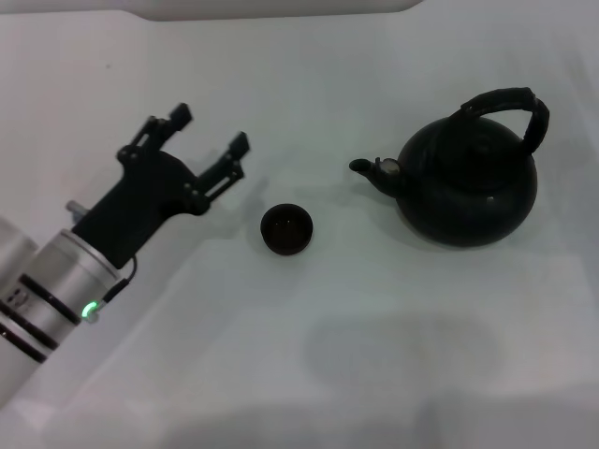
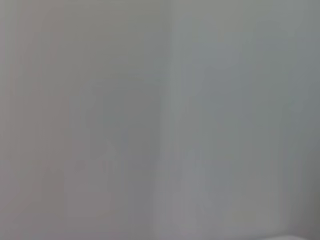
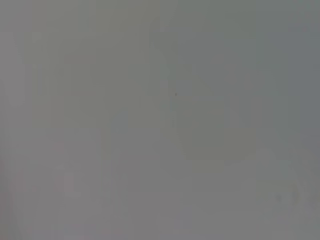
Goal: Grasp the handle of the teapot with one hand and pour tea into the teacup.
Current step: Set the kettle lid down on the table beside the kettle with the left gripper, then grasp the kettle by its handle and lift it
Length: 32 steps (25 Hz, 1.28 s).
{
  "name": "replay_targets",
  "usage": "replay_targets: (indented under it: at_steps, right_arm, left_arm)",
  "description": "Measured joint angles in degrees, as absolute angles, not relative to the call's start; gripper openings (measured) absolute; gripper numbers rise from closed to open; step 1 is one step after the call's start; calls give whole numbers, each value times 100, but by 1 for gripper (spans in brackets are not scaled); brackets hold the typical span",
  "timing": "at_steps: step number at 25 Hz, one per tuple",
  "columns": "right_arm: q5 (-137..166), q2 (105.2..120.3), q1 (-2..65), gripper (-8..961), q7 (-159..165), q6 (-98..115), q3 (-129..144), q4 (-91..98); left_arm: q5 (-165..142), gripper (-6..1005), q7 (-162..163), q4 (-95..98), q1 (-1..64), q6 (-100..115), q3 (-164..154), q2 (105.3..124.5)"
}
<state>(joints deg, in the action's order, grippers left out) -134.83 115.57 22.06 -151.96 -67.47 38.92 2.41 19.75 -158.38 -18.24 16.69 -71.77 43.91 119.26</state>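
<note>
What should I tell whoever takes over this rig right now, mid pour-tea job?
Left gripper: open, empty, over the table to the robot's left of the teacup.
Right gripper: not in view.
Teapot: upright on the table, to the robot's right of the cup, spout toward it, handle arched over the top and free.
Done: nothing gripped, nothing poured as far as can be seen.
Left: grasp the handle, lift, tip the spout over the cup.
</note>
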Motion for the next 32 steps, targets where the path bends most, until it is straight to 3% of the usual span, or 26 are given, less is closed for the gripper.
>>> replay_targets:
  at_steps: [32]
  right_arm:
    - [-13508, 11558, 2194, 731, -15187, -6774, 3879, 203]
  left_arm:
    - [4220, 850, -15828, -1518, 1503, -7524, 4395, 11909]
